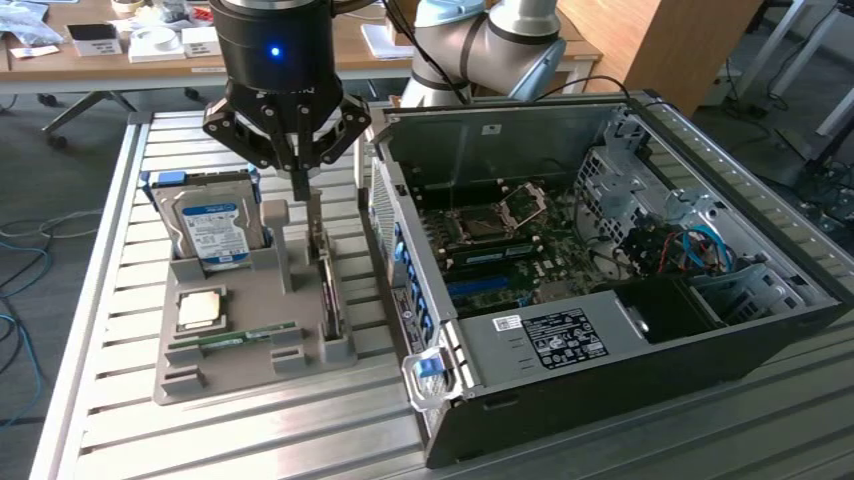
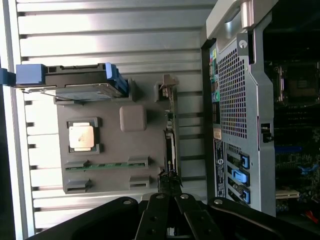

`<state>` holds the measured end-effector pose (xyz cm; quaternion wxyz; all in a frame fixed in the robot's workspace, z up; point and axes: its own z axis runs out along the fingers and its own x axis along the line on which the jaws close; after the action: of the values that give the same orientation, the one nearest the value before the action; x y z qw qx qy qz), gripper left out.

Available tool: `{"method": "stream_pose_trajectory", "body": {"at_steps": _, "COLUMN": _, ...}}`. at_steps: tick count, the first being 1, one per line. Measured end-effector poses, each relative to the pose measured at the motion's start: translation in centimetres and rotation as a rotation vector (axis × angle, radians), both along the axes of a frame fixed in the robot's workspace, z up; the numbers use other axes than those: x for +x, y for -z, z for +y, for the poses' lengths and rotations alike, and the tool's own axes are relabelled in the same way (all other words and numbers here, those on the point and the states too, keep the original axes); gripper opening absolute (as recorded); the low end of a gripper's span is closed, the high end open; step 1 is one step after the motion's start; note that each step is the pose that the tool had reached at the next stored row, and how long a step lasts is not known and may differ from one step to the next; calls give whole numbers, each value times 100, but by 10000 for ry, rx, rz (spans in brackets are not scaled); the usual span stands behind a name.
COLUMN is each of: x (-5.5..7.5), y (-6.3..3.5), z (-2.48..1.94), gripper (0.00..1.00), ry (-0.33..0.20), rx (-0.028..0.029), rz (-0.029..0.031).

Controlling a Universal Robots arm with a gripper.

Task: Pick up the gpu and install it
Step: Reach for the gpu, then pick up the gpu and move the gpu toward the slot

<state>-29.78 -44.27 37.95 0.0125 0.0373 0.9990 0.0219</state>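
Observation:
The gpu [image 1: 326, 285] stands on edge in a slot of the grey holder [image 1: 247, 372], beside the open computer case [image 1: 694, 340]. In the wrist view the gpu [image 2: 171, 132] appears edge-on as a thin dark strip running away from the fingers. My gripper [image 1: 302, 192] hangs straight above the card's near end. Its jaws are drawn together into a narrow point, shut on nothing. The gripper [image 2: 170, 192] converges on the near end of the strip. The motherboard [image 1: 514, 245] lies exposed inside the case.
In the same holder are a blue-labelled hard drive [image 1: 214, 225], a square silver processor [image 1: 200, 308] and a narrow green RAM stick [image 1: 238, 338]. The case wall [image 2: 235, 95] rises close beside the card. The slatted metal table [image 1: 240, 430] stretches toward the front edge.

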Motion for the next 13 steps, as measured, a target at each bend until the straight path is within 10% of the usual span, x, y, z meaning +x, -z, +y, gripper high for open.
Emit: {"method": "stream_pose_trajectory", "body": {"at_steps": 13, "x": 0, "y": 0, "z": -2, "gripper": 11, "ry": 1, "rx": 0, "rz": 0}}
